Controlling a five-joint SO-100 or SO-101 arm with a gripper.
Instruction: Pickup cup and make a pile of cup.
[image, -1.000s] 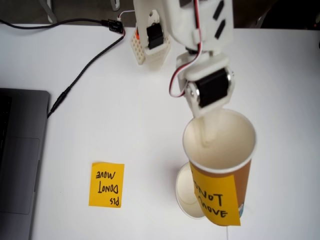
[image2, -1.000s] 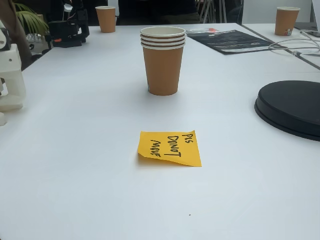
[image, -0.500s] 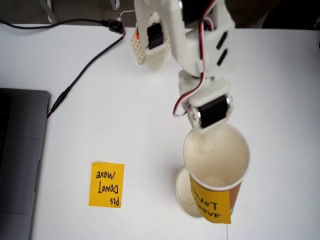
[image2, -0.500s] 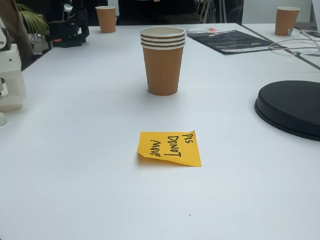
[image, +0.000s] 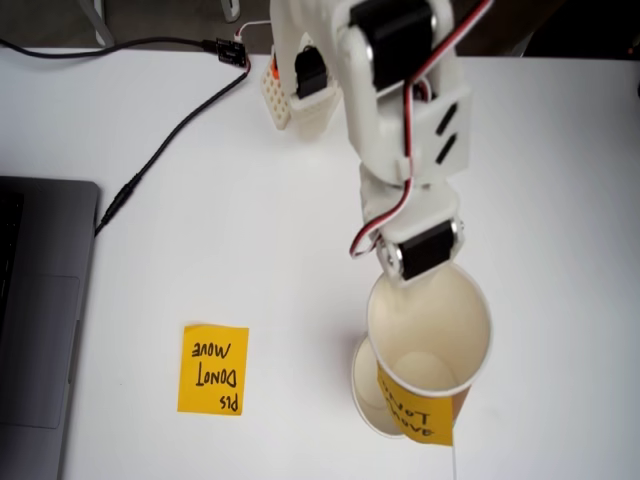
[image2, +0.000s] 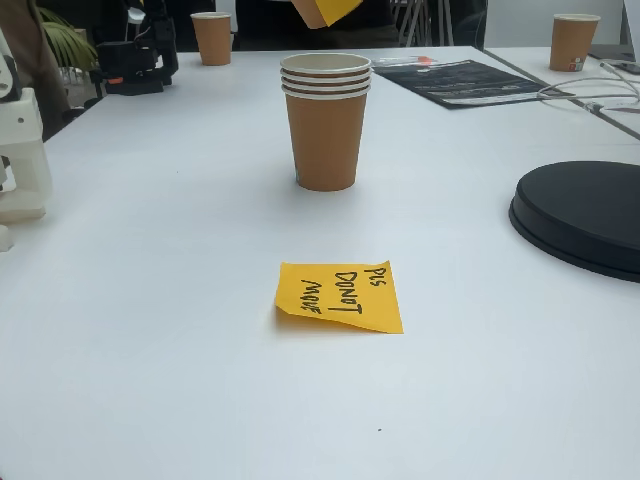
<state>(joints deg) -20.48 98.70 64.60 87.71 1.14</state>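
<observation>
— Since the pile has to take this one from above, I'm carrying the held cup (image: 429, 340) mouth-up, high over the tabletop (image: 250, 250) and partly over the pile of cups (image: 366, 392). In the top-down fixed view the pile peeks out at about eight o'clock from under the cup I'm holding.

— Are the fingers actually clamped on it?

— I judge so: one of the fingers (image: 414, 285) reaches down inside the wall at twelve o'clock and the cup hangs clear of the tabletop, so they must be pinching the rim. The outer one is hidden under the wrist.

— And from the low camera?

— The pile (image2: 326, 120) stands upright mid-tabletop, several rims nested, brown wall outside. The bottom of my cup (image2: 322, 10) just shows at the top edge, at twelve o'clock above the pile, well apart from it. The yellow patch on it faces that camera.

— Anything near the pile?

— A sticky note (image2: 340, 296) lies flat at six o'clock from the pile, marked not to be moved, presumably fixing the layout. Laptop (image: 40, 320) sits far off at nine o'clock in the top-down view.

— Next move?

— My guess: centre over the pile, then lower straight; off-axis, the base would catch a rim and tip the pile.
</observation>
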